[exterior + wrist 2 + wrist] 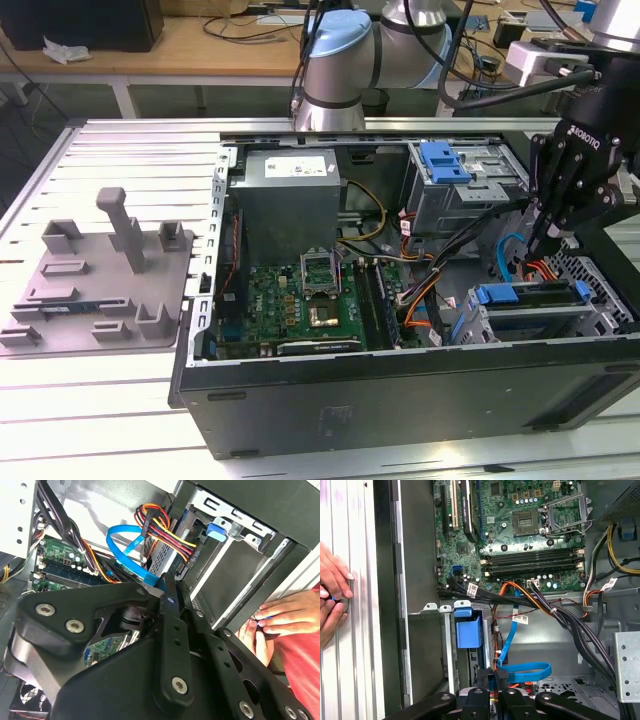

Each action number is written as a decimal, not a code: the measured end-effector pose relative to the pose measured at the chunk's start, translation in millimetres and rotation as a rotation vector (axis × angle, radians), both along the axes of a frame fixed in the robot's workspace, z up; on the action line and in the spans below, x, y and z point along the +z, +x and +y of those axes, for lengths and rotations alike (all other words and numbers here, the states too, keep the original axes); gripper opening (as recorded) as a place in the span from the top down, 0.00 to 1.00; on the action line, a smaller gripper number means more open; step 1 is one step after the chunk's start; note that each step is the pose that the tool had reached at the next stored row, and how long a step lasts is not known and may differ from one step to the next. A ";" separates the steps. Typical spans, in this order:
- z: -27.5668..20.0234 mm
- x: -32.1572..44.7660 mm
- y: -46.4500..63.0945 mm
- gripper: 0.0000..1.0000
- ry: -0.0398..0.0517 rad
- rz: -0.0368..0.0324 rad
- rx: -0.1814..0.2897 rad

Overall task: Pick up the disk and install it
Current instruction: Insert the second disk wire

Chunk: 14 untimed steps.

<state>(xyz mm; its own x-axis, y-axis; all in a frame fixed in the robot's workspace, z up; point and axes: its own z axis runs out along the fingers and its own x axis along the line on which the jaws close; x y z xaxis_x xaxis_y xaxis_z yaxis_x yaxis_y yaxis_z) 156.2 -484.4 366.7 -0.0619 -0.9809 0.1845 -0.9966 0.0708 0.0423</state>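
Silver arm (405, 15), light-blue joint caps; black end effector (552, 240), silver screws, white lettering.

A robotics lab: an open black desktop computer case (400, 400) lies on a ribbed aluminium bench (110, 160), cable-strewn wooden desk (200, 40) behind.

PC case (400, 400) lies open on the surface (90, 420), w/ a fixture tray (100, 270) beside it on the exterior view's left. Inside: motherboard (300, 300) in the middle, PSU (290, 190) behind it, drive cages (470, 185) on the exterior view's right. Gripper (545, 245) hangs over the near cage (530, 310), the disk (530, 293) in it; a person's hands (332, 600) rest outside the case wall.
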 end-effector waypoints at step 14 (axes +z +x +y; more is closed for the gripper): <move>-10.6 0.4 0.1 0.84 0.0639 -0.0002 0.000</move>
